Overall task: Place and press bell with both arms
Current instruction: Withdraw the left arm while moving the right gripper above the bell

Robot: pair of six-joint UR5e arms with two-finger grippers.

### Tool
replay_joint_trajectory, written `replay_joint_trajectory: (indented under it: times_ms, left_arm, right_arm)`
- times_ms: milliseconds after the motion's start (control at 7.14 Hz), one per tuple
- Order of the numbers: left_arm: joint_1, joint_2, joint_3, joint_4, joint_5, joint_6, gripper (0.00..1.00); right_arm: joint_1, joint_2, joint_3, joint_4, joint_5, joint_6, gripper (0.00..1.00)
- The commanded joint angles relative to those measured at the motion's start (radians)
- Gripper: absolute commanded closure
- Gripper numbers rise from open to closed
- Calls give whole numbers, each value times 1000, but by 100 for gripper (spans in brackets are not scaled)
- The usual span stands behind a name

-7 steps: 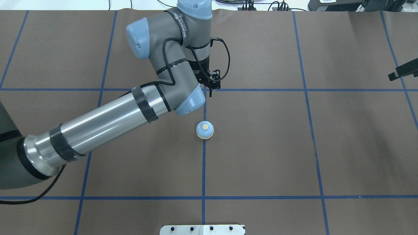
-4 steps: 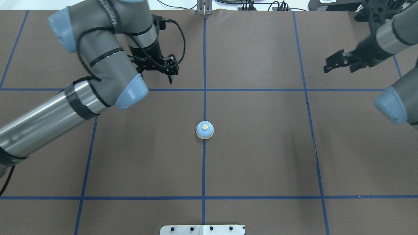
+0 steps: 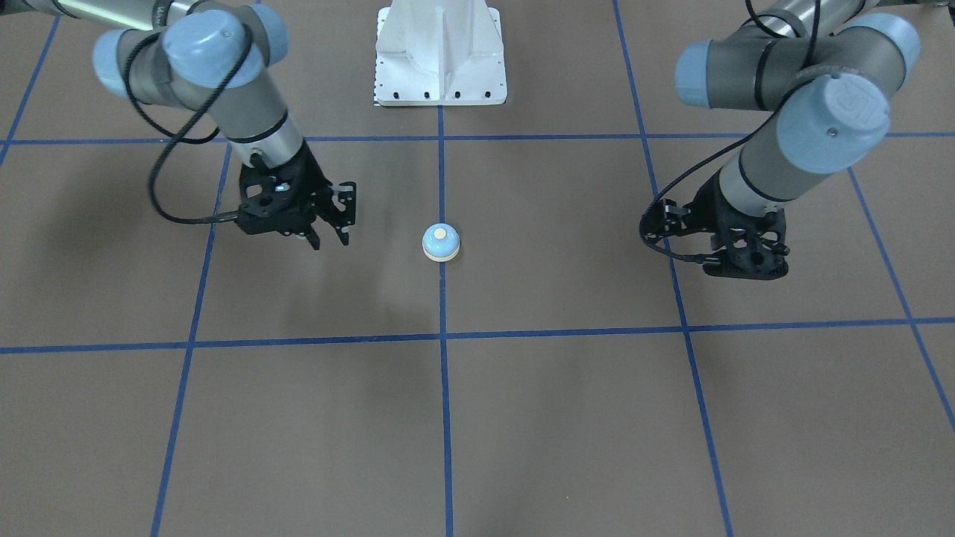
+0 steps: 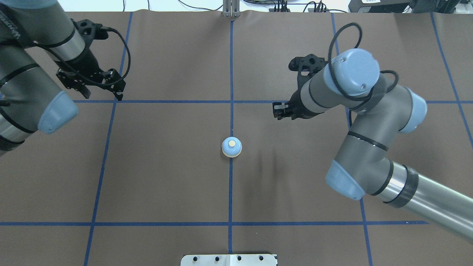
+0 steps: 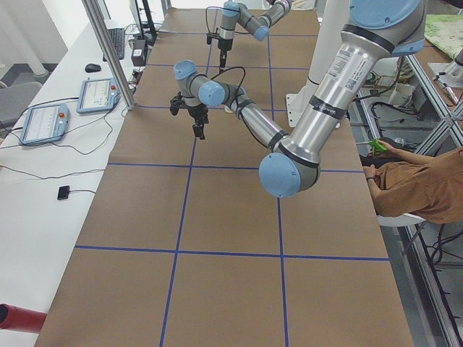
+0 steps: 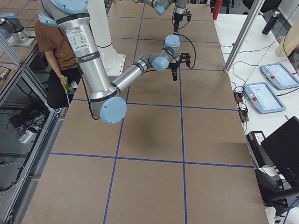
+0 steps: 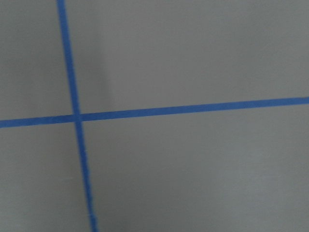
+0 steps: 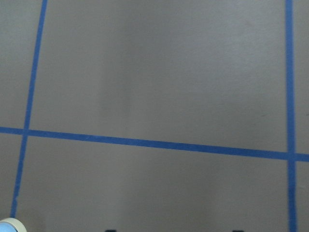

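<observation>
Here, one bell [image 4: 231, 147] sits mid-frame on the central blue line [image 4: 230, 192]. Two grippers hover apart from it: left gripper [image 4: 102, 94] upper left, right gripper [image 4: 276, 111] right of centre, both with jaws spread and empty.

Grey tubular arms [image 4: 364, 151] wear light-blue caps [image 4: 353, 70], black cables [image 4: 129, 55].

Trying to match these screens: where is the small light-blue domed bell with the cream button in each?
Front-facing: light-blue domed bell centre, on blue tape line.
Overhead: centre, same line.
Exterior left: not visible.
Exterior right: not visible.
Left wrist: not in it.
Right wrist: sliver, bottom-left corner.
Landmark: white metal pedestal base on that line.
</observation>
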Motion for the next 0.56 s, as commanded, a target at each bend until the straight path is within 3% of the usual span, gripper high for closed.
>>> replay_joint_trajectory:
  times_ms: [0,420]
  left_arm:
    - [-30,91,-32,-2,5,88,1]
    - [-30,95,-33,-2,8,88,1]
  right_arm:
    - [-72,198,-175,-32,-22,163,100]
    - [-119,248,-244,-59,-19,172,100]
